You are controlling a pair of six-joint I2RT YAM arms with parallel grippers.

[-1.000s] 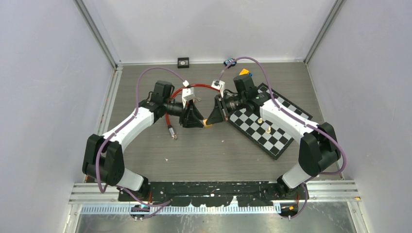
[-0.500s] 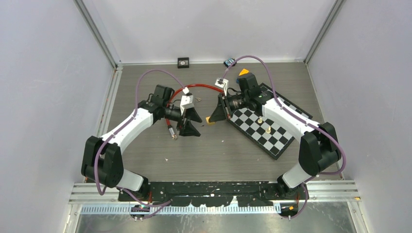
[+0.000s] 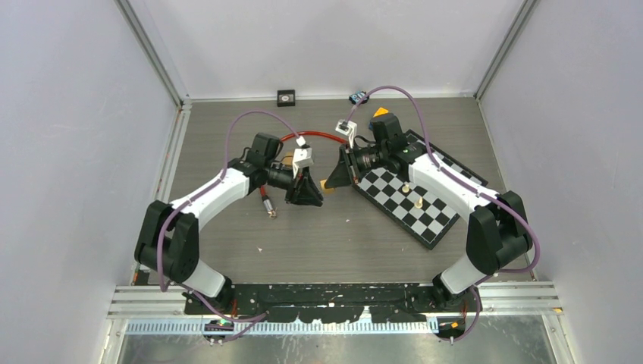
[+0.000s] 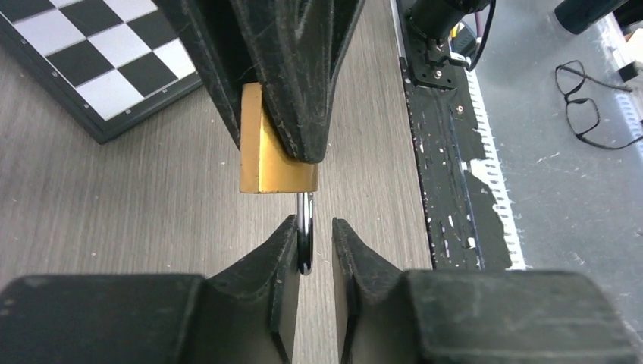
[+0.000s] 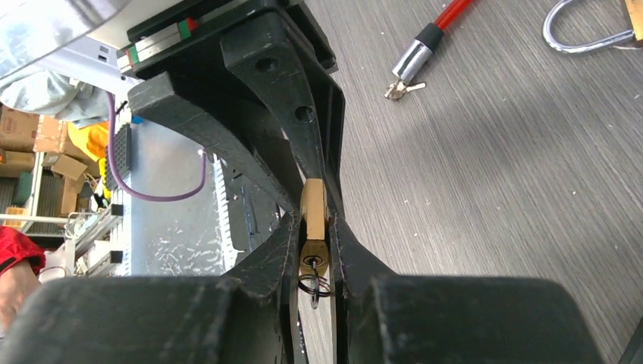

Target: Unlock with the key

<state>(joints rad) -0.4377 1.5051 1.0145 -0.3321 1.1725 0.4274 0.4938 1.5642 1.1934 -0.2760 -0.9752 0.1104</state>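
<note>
Above tabletop (image 3: 334, 243), right end effector (image 5: 315, 227) clamped on brass padlock (image 4: 265, 163), left end effector (image 4: 313, 227) apart around steel shackle (image 4: 305, 243)

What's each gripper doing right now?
Left gripper: jaws slightly open around the padlock's shackle, not clamped.
Right gripper: shut on the padlock.

Robotics lab test cell, by the look of it: plain white panels (image 3: 76, 152) on aluminium posts (image 3: 152, 53) closing in a grey wood-grain desk (image 3: 341, 243), two white robot arms (image 3: 216, 189) bolted to a scuffed black rail (image 3: 341, 292), purple cables (image 3: 250, 115) trailing. Beyond the edge, stacked cardboard boxes (image 5: 19, 129) and a pair of glasses (image 4: 588, 106) on a grey surface.
</note>
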